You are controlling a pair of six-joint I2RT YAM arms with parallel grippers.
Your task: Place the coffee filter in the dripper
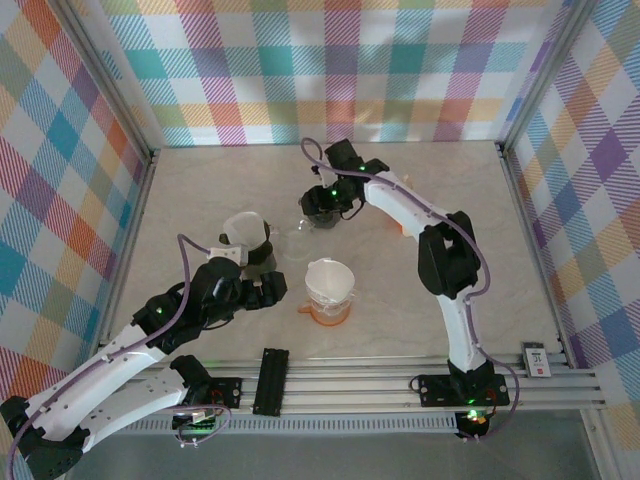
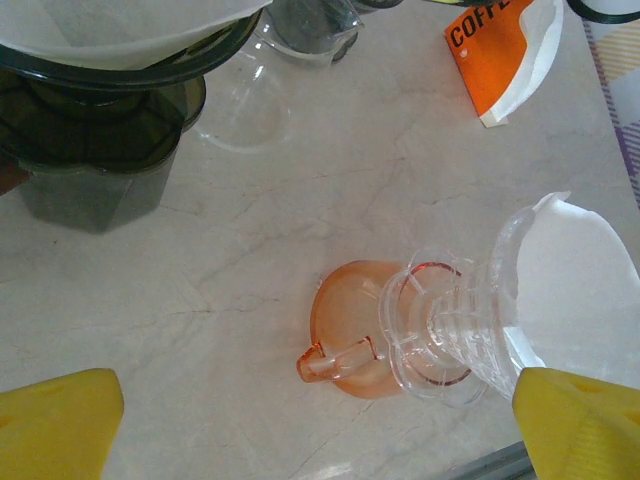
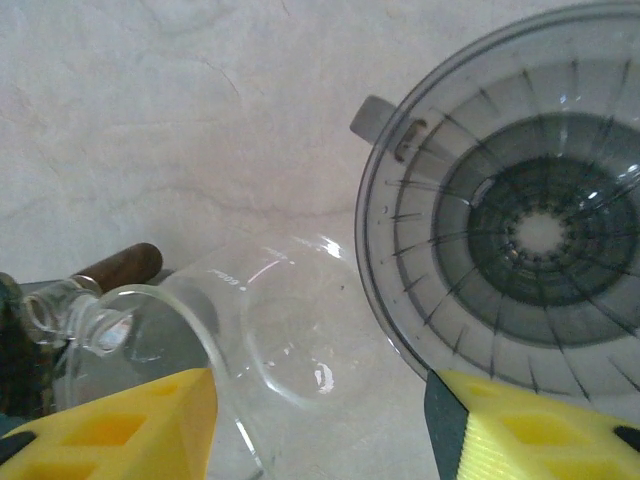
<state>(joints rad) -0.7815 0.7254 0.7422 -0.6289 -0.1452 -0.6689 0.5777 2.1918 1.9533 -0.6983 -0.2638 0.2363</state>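
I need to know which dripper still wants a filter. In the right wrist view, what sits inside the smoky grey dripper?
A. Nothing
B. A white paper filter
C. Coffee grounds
A: the smoky grey dripper shows bare ribs down to its centre hole.

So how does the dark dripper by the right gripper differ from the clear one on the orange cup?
The dark dripper is smoky grey; the clear dripper is colourless. The dark dripper is empty, ribs bare; the clear dripper holds a white paper filter and sits on the orange cup. Both are cone-shaped.
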